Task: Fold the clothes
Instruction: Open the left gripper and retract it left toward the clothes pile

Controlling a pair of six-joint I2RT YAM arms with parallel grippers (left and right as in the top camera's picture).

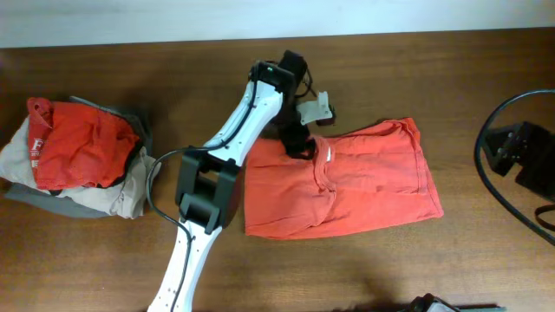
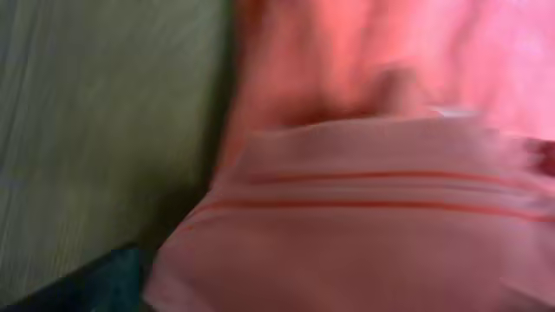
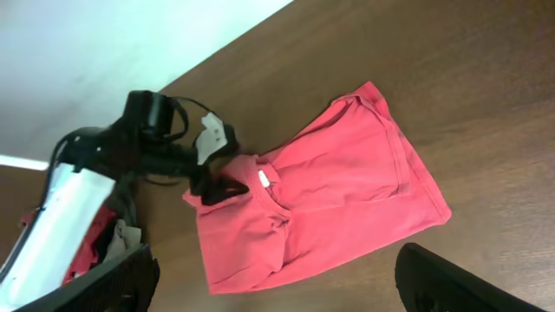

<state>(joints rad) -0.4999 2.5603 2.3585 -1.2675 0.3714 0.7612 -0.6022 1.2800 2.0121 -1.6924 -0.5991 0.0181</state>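
The orange-red T-shirt (image 1: 364,186) lies folded into a rough rectangle on the wooden table (image 1: 416,78), its print hidden. Its collar with a white label (image 1: 329,156) sits at the upper left. My left gripper (image 1: 301,144) is down on that collar edge. In the blurred left wrist view the fabric (image 2: 390,234) fills most of the frame, and one dark finger (image 2: 108,277) shows far out at the lower left, so the jaws stand open. My right gripper (image 3: 286,293) hovers high to the right of the shirt (image 3: 329,199), its fingers (image 3: 460,282) wide apart with nothing between them.
A heap of other garments (image 1: 78,156), red on beige and grey, lies at the table's left end. A black cable and dark hardware (image 1: 520,156) sit at the right edge. The table's far edge (image 1: 260,39) meets a white wall.
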